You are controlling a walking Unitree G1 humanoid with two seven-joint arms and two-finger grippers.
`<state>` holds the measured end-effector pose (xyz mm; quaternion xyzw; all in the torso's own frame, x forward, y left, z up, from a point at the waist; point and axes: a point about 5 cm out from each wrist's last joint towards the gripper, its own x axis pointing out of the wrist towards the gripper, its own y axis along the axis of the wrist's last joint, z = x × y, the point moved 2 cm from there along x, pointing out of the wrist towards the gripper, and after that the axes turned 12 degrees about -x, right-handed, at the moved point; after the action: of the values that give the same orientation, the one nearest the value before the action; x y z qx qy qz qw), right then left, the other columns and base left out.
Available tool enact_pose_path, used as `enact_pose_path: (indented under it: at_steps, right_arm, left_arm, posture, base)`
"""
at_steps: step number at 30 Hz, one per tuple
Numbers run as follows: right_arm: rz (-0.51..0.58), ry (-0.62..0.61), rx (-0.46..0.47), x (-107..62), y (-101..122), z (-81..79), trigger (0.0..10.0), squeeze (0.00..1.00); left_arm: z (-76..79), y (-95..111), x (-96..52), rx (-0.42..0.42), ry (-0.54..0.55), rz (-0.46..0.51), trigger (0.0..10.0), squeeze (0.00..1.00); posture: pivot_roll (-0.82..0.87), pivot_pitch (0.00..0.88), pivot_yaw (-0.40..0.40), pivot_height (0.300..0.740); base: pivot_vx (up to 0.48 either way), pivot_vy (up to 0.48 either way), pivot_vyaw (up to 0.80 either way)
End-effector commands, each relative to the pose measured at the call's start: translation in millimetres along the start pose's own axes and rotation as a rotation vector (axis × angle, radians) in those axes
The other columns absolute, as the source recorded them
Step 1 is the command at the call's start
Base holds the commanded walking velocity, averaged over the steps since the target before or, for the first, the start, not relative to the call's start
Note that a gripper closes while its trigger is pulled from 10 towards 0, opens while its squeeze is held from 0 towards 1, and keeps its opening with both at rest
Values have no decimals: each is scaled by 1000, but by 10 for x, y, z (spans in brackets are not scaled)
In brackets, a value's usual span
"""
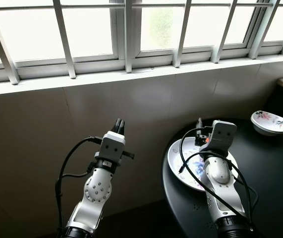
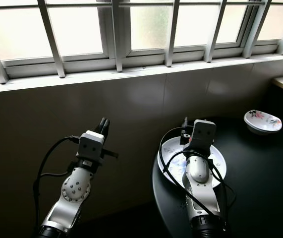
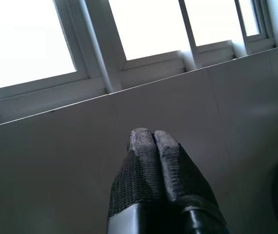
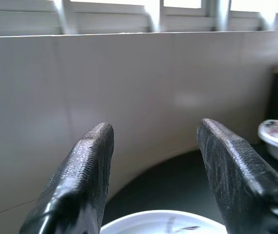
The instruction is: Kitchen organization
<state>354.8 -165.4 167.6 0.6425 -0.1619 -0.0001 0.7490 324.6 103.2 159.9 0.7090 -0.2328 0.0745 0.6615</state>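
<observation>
Barred windows (image 1: 131, 29) are running above a grey tiled wall (image 1: 82, 114), with a round black table (image 1: 270, 183) sitting at the right. Near the table's left edge a white floral plate (image 1: 178, 158) is lying, its contents not discernible. Farther right a small floral bowl (image 1: 269, 122) is resting. Over the plate the right gripper (image 4: 153, 146) is hovering, fingers apart. Off the table, the left gripper (image 3: 153, 141) is pointing at the wall, fingers pressed together

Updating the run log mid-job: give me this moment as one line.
left gripper: shut, raised off table | right gripper: open, above plate | bowl: far side of table
</observation>
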Motion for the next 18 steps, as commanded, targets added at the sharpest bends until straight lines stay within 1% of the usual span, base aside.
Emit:
enact_pose_path:
  at_steps: [1, 5, 7, 8, 13, 15, 17, 18]
  right_arm:
    - [-15, -9, -1, 11, -5, -17, 10000, 0]
    - [-46, -21, -25, 10, -65, 7, 10000, 0]
    - [-77, -27, -33, 3, -129, 25, 10000, 0]
    - [-77, -27, -33, 3, -129, 25, 10000, 0]
    - [-155, -31, -7, -6, -259, 46, 10000, 0]
    - [-180, -20, 4, -7, -299, 34, 10000, 0]
    - [-212, 17, 19, -1, -340, -9, 10000, 0]
    - [-226, 58, 36, 1, -358, -63, 10000, 0]
  left_arm:
    - [-57, -8, -4, 12, 10, -5, 10000, 0]
    - [-57, -14, -6, 14, 8, -9, 10000, 0]
    - [-55, -18, -10, 12, 8, -11, 10000, 0]
    - [-55, -18, -10, 12, 8, -11, 10000, 0]
    - [-49, -25, -15, 9, 8, -15, 10000, 0]
    - [-48, -27, -16, 9, 8, -16, 10000, 0]
    - [-50, -31, -13, 9, 8, -19, 10000, 0]
    - [-52, -34, -12, 10, 8, -20, 10000, 0]
  posture:
    - [27, 0, -5, 740]
    - [26, 0, -3, 740]
    - [26, 0, -3, 740]
    - [26, 0, -3, 740]
    - [25, 0, -2, 740]
    - [25, 0, -2, 740]
    - [25, 0, -2, 740]
    - [23, 0, -1, 740]
  base:
    - [0, 0, -775]
    - [0, 0, -775]
    - [0, 0, -775]
    - [0, 0, -775]
    - [0, 0, -769]
    - [0, 0, -756]
    - [0, 0, -694]
    - [0, 0, 0]
